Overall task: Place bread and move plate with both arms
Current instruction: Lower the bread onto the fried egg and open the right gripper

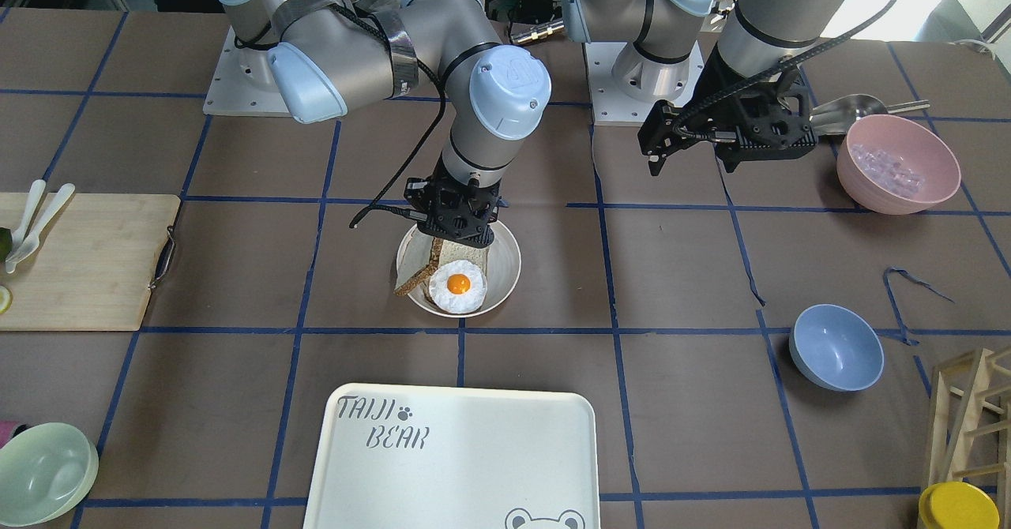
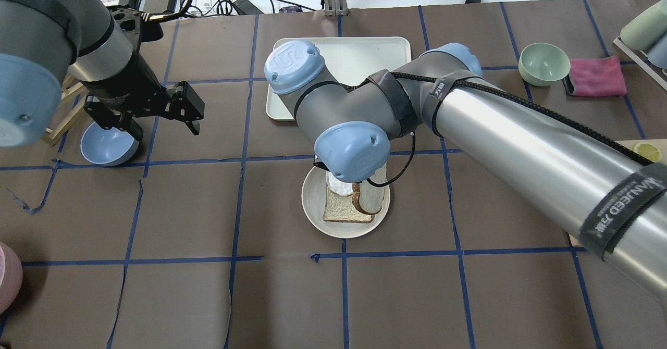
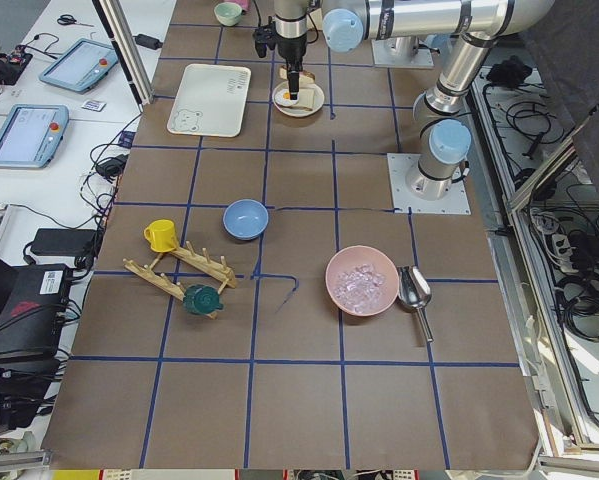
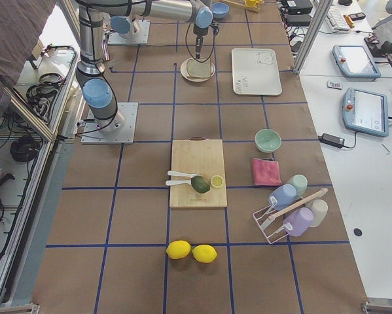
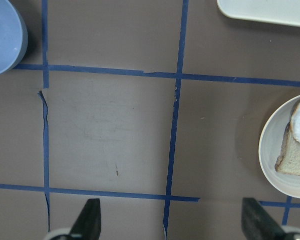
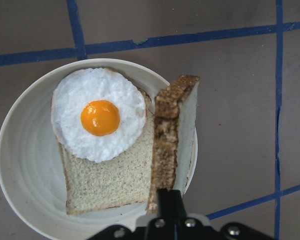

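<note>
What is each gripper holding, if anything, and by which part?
The right gripper grips the bread by one crusted end, standing it on edge in the plate; the left gripper is open and empty.

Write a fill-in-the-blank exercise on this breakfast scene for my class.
The egg lies on a pale slice in the ____.
The right gripper holds the ____ on edge.
The left gripper is ____ and empty.
The bowl near it is ____.
Missing words: plate, bread, open, blue.
</note>
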